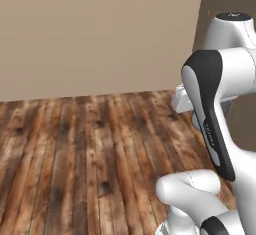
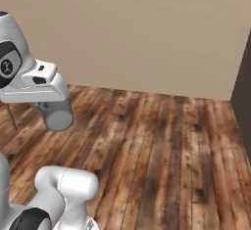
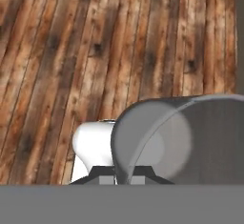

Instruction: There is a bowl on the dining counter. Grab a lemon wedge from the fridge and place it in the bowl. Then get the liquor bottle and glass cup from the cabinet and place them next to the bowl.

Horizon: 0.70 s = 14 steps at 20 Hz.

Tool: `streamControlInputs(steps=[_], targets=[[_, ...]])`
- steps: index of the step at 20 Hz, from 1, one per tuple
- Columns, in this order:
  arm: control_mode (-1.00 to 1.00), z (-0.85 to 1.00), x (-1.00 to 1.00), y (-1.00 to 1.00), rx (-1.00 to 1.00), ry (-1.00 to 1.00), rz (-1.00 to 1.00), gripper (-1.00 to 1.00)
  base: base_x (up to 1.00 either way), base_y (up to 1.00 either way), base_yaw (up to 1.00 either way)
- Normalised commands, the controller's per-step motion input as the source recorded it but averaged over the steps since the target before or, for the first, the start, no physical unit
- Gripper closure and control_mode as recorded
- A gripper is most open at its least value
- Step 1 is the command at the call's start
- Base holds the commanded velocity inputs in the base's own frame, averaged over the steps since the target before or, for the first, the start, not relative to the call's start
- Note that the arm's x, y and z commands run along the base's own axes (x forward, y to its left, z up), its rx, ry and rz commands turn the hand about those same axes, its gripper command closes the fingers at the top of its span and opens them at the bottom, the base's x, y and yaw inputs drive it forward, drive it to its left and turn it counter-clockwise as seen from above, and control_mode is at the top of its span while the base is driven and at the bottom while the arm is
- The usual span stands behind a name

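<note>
Gripper (image 2: 53, 107) clamped on glass cup (image 2: 58, 114), jaws narrowed to thin pinch, apparently on cup's wall. In hand view, grey translucent tumbler (image 3: 183, 139) looms directly ahead of fingertips, open mouth turned toward camera. Cup hangs just below hand, clear above plank floor (image 2: 162, 146), beige wall (image 1: 95, 34) beyond. High carry likely meant for transit to dining counter; rim pinch keeps cup body free for setting down beside bowl. Judged mid-transport, placement not yet done.

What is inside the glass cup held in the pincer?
Nothing shows inside the glass cup: through its open mouth, just bare grey wall. The pincer grips its rim, hiding a little; wooden floor lies below.
</note>
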Motion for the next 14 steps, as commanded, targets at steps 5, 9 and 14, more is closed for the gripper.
streamControlInputs(steps=[5,9,14], targets=[[1.00,0.00,0.00,0.00,0.00,0.00,0.00,1.00,1.00,-0.26,0.60],[1.00,0.00,0.00,0.00,0.00,0.00,0.00,1.00,1.00,-0.48,0.57],[1.00,0.00,0.00,0.00,0.00,0.00,0.00,1.00,0.90,-0.64,0.51]])
